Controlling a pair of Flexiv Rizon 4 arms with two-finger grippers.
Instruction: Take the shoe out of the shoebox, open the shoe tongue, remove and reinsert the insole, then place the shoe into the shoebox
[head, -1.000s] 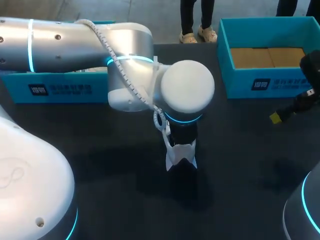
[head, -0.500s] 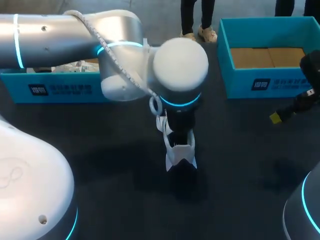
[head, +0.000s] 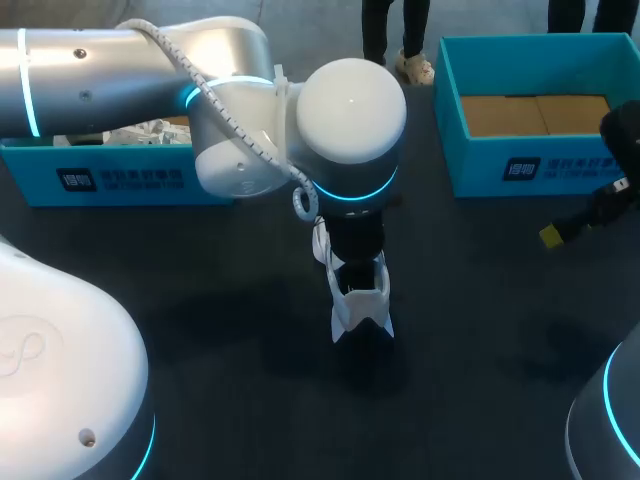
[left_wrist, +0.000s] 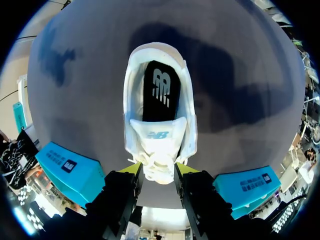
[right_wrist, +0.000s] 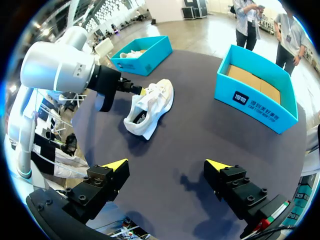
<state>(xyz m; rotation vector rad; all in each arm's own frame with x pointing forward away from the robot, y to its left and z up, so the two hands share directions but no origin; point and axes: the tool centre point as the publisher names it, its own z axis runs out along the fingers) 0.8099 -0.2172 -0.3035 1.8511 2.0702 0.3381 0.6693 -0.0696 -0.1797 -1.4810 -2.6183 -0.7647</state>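
A white shoe lies on the dark table near the middle, its black insole showing through the opening. My left arm hangs right over it and hides its front part in the head view. In the left wrist view my left gripper has both yellow tips pressed against the sides of the shoe's laced front, just below the white tongue. My right gripper stands open and empty near the table's right edge, well apart from the shoe.
A blue shoebox with a brown cardboard floor stands at the back right. A second blue box holding another white shoe stands at the back left, partly behind my left arm.
My left wrist has shifted toward the far side above the shoe, and its fingers have closed in on the shoe's front. Shoe and right arm have stayed put.
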